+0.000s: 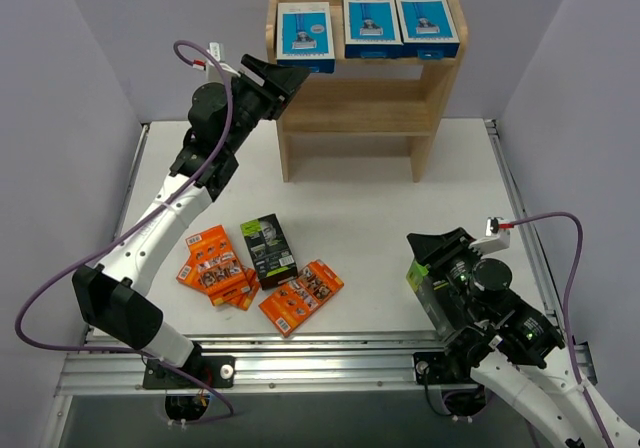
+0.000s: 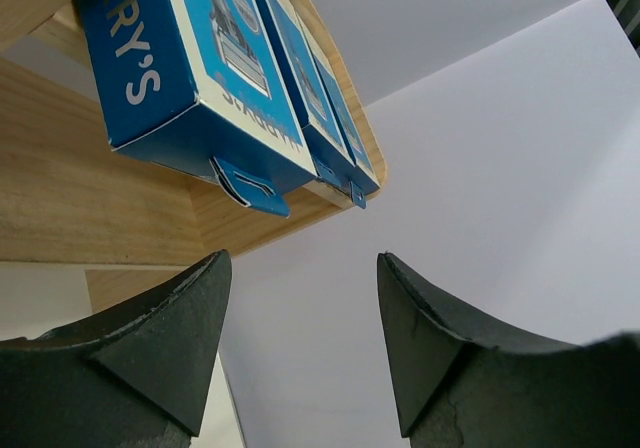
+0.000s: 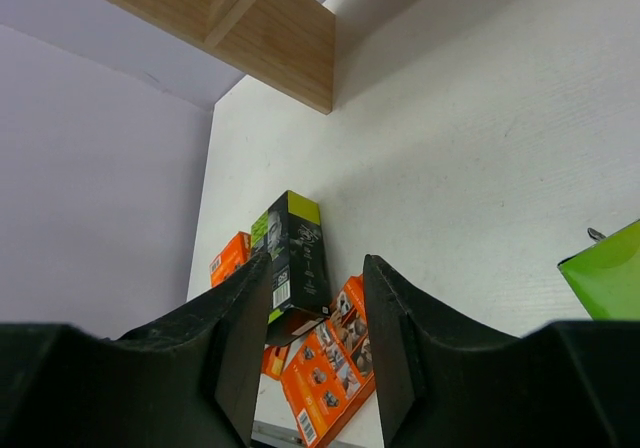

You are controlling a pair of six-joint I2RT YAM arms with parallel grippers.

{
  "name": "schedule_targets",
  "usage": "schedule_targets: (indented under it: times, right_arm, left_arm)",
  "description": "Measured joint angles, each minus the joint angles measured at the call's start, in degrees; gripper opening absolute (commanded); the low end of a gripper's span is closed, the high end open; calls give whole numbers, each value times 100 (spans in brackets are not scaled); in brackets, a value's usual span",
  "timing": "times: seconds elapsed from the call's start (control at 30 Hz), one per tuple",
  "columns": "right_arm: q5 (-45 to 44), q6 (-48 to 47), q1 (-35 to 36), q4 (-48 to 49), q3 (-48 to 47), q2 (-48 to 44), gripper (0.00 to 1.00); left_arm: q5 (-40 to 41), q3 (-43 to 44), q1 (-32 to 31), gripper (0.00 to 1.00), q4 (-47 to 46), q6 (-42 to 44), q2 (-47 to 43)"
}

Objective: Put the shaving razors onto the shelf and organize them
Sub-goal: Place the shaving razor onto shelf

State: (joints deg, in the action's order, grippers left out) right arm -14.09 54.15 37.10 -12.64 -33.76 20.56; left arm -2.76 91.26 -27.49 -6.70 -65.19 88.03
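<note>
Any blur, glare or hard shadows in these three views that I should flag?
Top view: even soft light, sharp throughout, only a faint shadow under the shelf. Left wrist view: the blue boxes are crisp, lettering readable; the left fingers are dark and soft-edged. Right wrist view: the black box and orange packs are clear; the right fingers are nearly black.

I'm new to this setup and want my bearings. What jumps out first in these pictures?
Three blue-and-white razor boxes sit in a row on the top tier of the wooden shelf at the back. Toward the near left, bright orange packs lie scattered beside a black-and-lime box. A second lime-green box lies beside the right hand.
</note>
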Motion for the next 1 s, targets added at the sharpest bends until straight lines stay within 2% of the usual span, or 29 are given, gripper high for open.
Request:
schedule_targets:
  times: [0.9,0.97,1.0]
  right_arm:
    - [2,22,0,2,332,-345,32]
    - [2,22,0,26,334,-341,32]
    - [2,22,0,42,334,-341,32]
  left_arm:
    - [190,411,59,58,44,140,507]
    - [190,439,59,57,37,138,546]
    - [190,439,59,53,37,138,557]
